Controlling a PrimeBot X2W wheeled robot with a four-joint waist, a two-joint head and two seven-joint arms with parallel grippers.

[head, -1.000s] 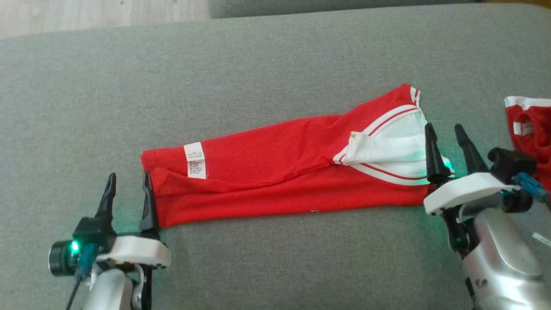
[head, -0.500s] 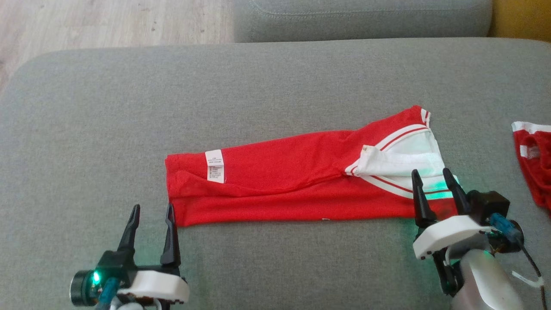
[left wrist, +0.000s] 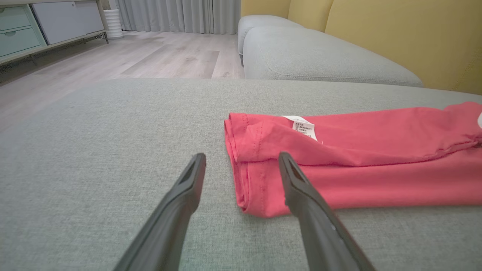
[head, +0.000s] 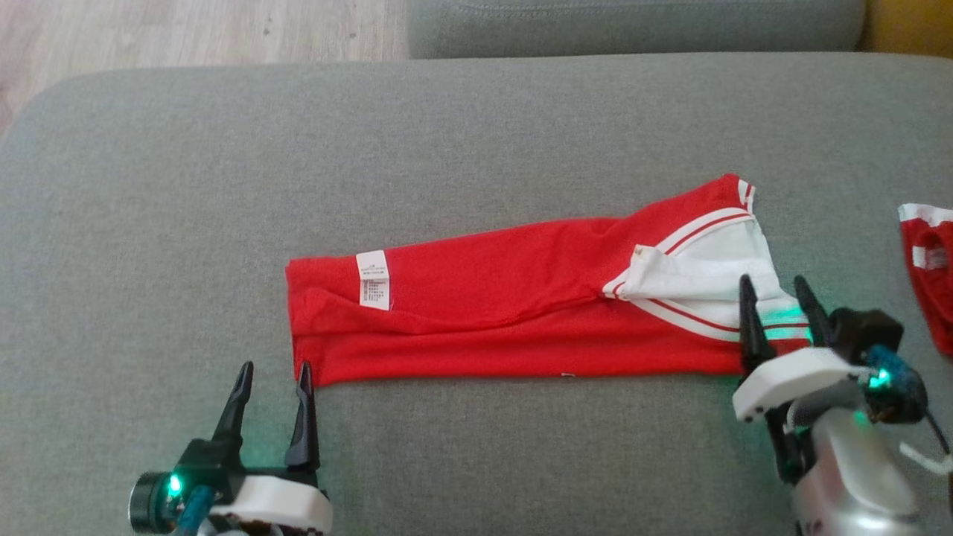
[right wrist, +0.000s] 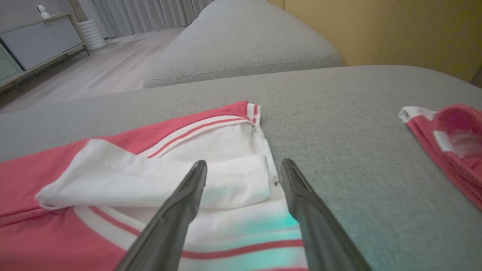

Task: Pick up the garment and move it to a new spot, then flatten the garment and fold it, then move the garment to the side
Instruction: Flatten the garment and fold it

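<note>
The garment (head: 514, 298) is a red shirt with a white, red-striped collar end, folded into a long strip across the grey cushion (head: 447, 126). A white care label (head: 372, 279) lies near its left end. My left gripper (head: 274, 372) stands open just in front of that left end (left wrist: 260, 169), its right finger level with the near corner and nothing between the fingers. My right gripper (head: 782, 286) is open above the white collar end (right wrist: 211, 177), holding nothing.
A second red and white garment (head: 927, 268) lies at the cushion's right edge (right wrist: 448, 143). Another grey cushion (left wrist: 320, 56) and a yellow backrest (left wrist: 395, 34) lie beyond. Wooden floor (head: 186, 33) lies past the far left edge.
The head camera has shifted, showing more of the far cushion edge. My left gripper has drawn back slightly toward me from the garment's left end; the garment lies as before.
</note>
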